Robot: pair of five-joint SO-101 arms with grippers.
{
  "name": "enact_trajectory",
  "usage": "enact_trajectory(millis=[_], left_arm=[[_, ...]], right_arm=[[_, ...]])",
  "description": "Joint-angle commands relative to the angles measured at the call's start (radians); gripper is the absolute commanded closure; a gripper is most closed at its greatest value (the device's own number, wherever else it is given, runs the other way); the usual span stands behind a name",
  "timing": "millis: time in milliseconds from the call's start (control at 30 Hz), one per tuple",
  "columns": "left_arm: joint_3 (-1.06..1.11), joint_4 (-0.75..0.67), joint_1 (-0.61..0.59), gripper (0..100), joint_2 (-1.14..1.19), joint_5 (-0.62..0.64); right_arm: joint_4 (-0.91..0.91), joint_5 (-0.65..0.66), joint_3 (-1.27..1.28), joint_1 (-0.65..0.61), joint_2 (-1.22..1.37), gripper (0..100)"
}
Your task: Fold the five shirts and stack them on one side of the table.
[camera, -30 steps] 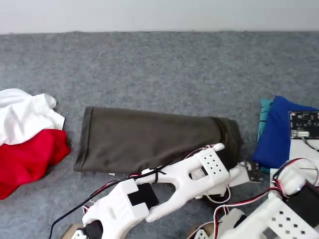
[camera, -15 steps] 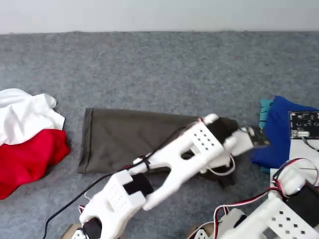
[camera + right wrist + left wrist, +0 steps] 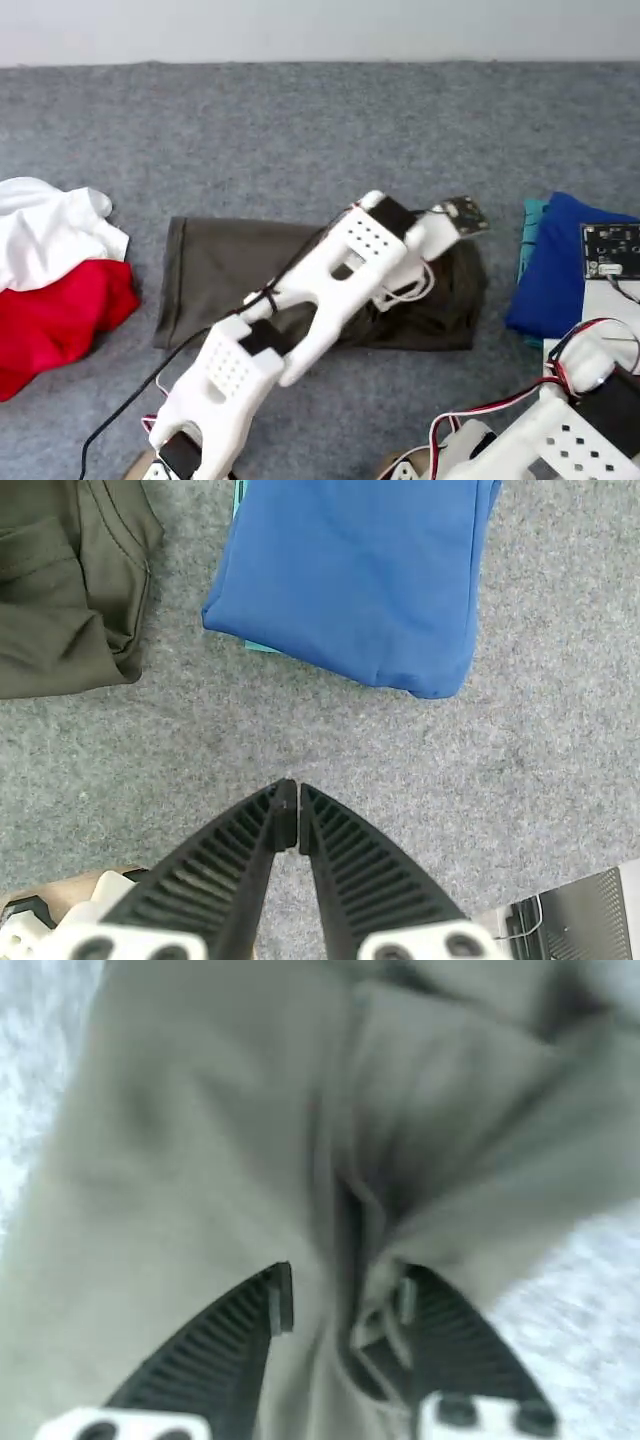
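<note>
Opening its dark jaws at a ridge of cloth, the left end effector (image 3: 340,1295) is letting go of the olive-green cotton shirt (image 3: 215,280). The rest of that shirt lies directly beneath it and trails away behind it as a long, narrow band on the grey carpeted surface (image 3: 300,130). The right end effector (image 3: 298,810) has its jaws pressed together on nothing and hangs over bare carpet. Just ahead of its tips lies the folded blue cotton shirt (image 3: 350,570), resting on a folded teal shirt (image 3: 528,235) whose edge peeks out.

By my reading, two shirts are folded and stacked on one side. The olive one is partway: narrowed lengthwise but not yet folded down to size or placed on the pile. Well beyond the olive shirt's far end from the left end effector, the crumpled white cotton shirt (image 3: 45,230) and crumpled red cotton shirt (image 3: 55,320) lie heaped together, neither of them folded.
</note>
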Motion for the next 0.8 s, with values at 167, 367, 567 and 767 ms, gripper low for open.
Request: enact_trajectory(millis=[167, 367, 567, 767], left_arm=[[-0.107, 0.008, -0.103, 79, 0.084, 0.005], [-0.211, 0.061, -0.166, 79, 0.094, 0.026], [-0.289, 0.141, -0.169, 79, 0.095, 0.029], [-0.214, 0.133, -0.153, 79, 0.097, 0.026]], right_arm=[[0.039, 0.005, -0.018, 0.008, -0.008, 98.7], [0.039, 0.006, -0.018, 0.008, -0.008, 98.7], [0.039, 0.005, -0.018, 0.007, -0.008, 98.7], [0.039, 0.005, -0.018, 0.007, -0.01, 98.7]])
